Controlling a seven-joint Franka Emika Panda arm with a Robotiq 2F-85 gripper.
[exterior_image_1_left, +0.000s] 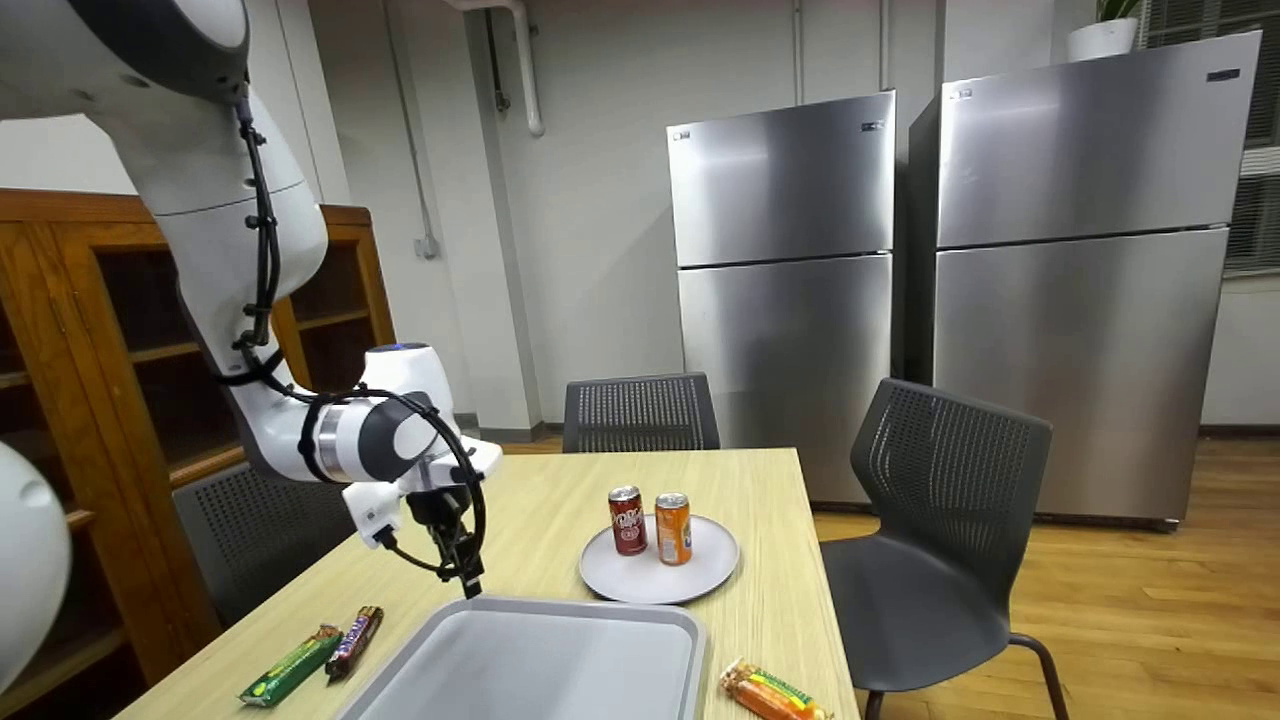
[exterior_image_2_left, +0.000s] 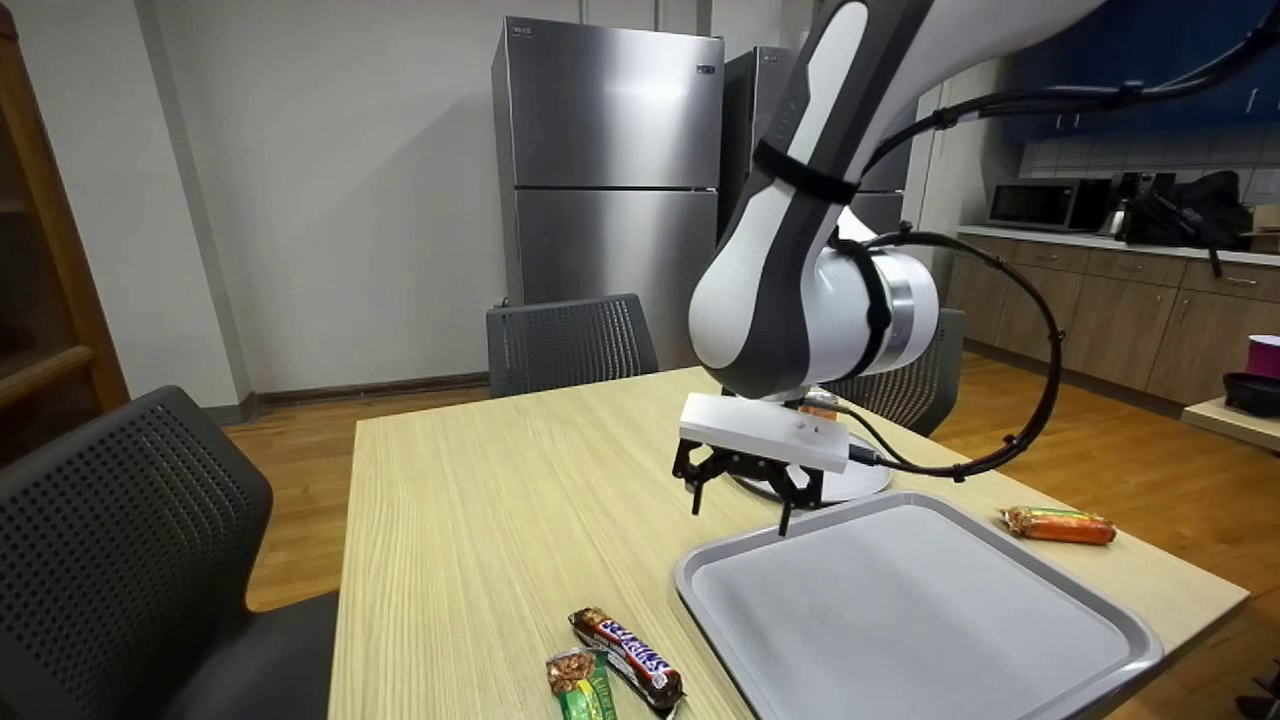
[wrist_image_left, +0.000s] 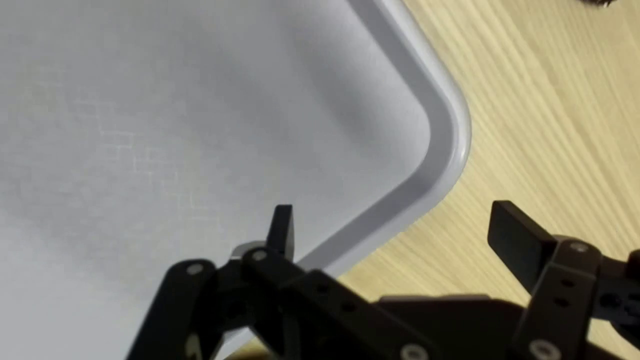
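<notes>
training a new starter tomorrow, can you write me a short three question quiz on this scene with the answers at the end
1. Open question: what stands on the round plate?
2. True or false: the gripper is shut.
3. Multiple choice: which of these lies across the gray tray from the Snickers bar?
a) a green-wrapped bar
b) an orange-wrapped bar
c) a spoon

Key
1: a dark red can and an orange can.
2: false; it stands open and holds nothing.
3: b.
</notes>
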